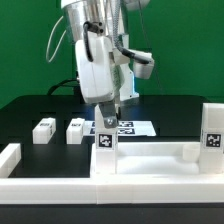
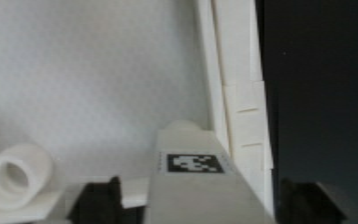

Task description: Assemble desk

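1. While the jaws are opening around the upright leg (image 1: 105, 139), the gripper (image 1: 106, 125) is staying around it at the tabletop tray's (image 1: 150, 166) near corner, on the exterior view's left.
2. Leg-fitting is seemingly underway: a standing leg (image 1: 212, 130) is occupying the tray's opposite end, and two loose legs (image 1: 43, 129) are lying on the black surface (image 1: 30, 108).
3. Next, the upright leg is needing another grip.

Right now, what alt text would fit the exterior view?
The opening fingers surround a tagged upright leg at the near corner of the tabletop tray on the exterior view's left. A second leg stands at the near corner on the exterior view's right. Two loose legs lie on the black table.
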You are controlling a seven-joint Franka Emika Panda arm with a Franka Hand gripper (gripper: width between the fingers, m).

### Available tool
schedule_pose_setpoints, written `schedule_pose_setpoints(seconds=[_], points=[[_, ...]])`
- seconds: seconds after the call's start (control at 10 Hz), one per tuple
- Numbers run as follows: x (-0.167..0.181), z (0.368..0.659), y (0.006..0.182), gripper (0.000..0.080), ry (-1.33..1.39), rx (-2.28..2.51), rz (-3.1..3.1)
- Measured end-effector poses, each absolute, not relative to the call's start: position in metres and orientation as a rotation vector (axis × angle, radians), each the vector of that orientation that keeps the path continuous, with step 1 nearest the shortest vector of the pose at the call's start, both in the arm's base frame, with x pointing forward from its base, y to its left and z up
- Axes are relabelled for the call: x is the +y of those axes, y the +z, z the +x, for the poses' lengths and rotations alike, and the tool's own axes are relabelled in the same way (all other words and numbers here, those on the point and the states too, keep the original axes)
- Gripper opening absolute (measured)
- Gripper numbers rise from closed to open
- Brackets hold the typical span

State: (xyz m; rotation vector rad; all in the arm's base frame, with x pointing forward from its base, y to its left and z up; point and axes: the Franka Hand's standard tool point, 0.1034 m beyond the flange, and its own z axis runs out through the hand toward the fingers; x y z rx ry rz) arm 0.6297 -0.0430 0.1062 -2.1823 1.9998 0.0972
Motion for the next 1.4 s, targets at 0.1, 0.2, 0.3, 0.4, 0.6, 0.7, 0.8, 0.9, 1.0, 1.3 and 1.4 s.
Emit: schedule_pose_setpoints(seconds=[0.1, 0.2, 0.3, 0.4, 0.6, 0.7, 0.8, 0.9, 1.0, 1.3, 1.4], points=[[-0.047, 0.632, 0.109, 0.0543, 0.078, 1.806, -2.332], [-0.046, 0.63, 0.108, 0.0627, 0.079, 1.579, -2.482], [-0.047, 0.627, 0.105, 0.0645, 0.076, 1.502, -2.529], [-0.048, 0.627, 0.105, 0.0645, 0.065, 1.428, -2.576], [-0.05, 0.626, 0.105, 0.0648, 0.044, 1.245, -2.673], [-0.05, 0.627, 0.105, 0.0649, 0.03, 1.108, -2.744], [-0.05, 0.636, 0.106, 0.0649, -0.057, 0.706, -2.94], [-0.046, 0.639, 0.105, 0.0649, -0.108, 0.626, -2.956], [-0.047, 0.637, 0.104, 0.0622, -0.088, 0.73, -2.926], [-0.047, 0.637, 0.103, 0.0443, -0.073, 0.948, -2.858], [-0.051, 0.635, 0.102, 0.0301, -0.063, 1.074, -2.817]])
